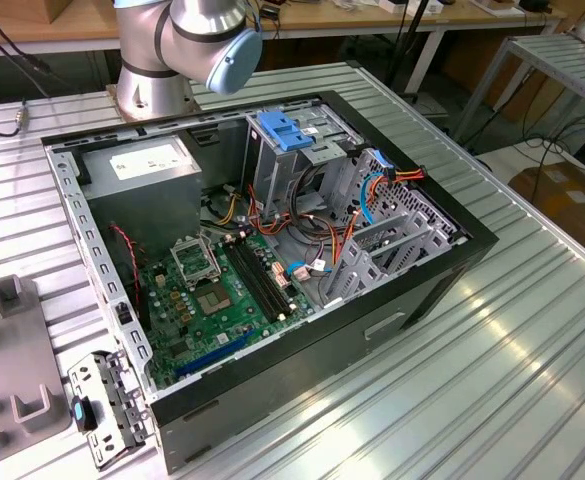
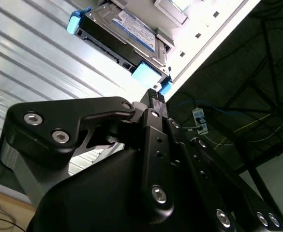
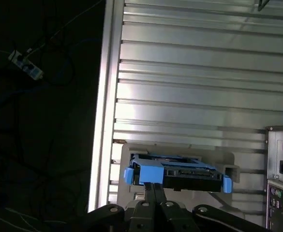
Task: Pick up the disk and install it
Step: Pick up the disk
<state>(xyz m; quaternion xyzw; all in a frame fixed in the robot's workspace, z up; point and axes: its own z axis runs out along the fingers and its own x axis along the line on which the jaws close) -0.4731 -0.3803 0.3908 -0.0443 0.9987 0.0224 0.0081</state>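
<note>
The tool (image 3: 153, 185), fingers drawn narrowly together, points at the disk (image 3: 189, 172) lying dead ahead at its twelve o'clock in a grey holder (image 3: 218, 157) on the ribbed tabletop (image 3: 189, 87); a clean pickup likely needs a square, centred grip and level lift.

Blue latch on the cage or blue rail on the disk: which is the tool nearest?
The blue rail on the disk: the tool sits right at it in both wrist views. The latch tops the cage inside the case.
</note>
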